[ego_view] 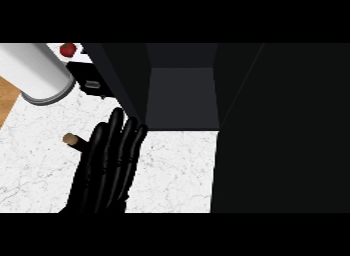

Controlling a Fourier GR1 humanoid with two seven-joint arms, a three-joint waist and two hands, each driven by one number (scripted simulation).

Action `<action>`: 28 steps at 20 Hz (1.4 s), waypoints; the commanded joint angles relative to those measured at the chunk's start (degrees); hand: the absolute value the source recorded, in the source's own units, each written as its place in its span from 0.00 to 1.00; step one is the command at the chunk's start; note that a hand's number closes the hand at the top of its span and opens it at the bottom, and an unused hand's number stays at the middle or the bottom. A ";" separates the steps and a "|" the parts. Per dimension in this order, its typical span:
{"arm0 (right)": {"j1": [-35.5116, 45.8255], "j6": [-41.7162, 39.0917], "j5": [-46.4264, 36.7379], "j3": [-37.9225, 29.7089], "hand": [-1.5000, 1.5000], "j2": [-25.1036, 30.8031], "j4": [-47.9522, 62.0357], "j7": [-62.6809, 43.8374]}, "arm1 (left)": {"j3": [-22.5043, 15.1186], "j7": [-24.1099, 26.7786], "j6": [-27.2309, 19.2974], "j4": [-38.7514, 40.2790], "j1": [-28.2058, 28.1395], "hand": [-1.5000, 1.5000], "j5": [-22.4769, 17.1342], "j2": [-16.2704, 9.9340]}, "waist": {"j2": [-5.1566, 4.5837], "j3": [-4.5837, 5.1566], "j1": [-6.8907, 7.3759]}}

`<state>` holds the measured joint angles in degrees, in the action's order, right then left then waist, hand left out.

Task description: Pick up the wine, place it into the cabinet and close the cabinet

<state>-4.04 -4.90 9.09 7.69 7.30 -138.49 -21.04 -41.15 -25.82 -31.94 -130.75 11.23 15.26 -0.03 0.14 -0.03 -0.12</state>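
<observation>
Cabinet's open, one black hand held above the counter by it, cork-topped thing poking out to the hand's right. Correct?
Nearly. The head view shows the cork-topped thing poking out to the left of the hand, not the right. The rest holds: the cabinet is open and the hand is held above the counter beside it.

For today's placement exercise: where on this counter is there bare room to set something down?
Bare marble counter lies between the left hand and the dark cabinet door; more lies left of the hand. It is crowded up by the white cylinder.
</observation>
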 commanded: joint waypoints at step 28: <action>6.27 2.73 -1.33 1.06 0.00 -2.52 -7.55 -11.06 | 13.81 -1.19 -4.10 -3.97 -7.38 0.00 -3.39 -6.90 | -0.15 0.09 -0.12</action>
<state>3.64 -2.59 7.58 7.22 5.55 -140.53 -30.72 -33.03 -31.18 -37.80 -134.56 6.50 17.58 -4.47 0.03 0.03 -0.11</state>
